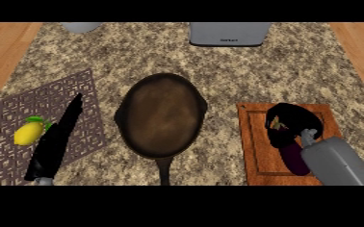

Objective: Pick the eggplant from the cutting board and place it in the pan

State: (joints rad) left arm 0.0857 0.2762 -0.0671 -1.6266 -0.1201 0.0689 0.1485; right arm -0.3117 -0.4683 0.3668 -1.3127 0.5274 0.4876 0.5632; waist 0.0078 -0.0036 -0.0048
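**Right hand curled over the eggplant on the board**

On the wooden cutting board [256, 144] at the counter's near right edge, the black right hand [292, 122] curls round the dark purple eggplant [295, 159]. The left hand [55, 142] lies flat, fingers straight, over the patterned mat [43, 101] beside a yellow lemon [28, 132]. The dark cast-iron pan [160, 115] sits mid-counter. A grey appliance [229, 33] stands at the far edge.

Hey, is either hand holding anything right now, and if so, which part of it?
The right hand is curled over the upper end of the eggplant, which lies on the cutting board. The left hand holds nothing.
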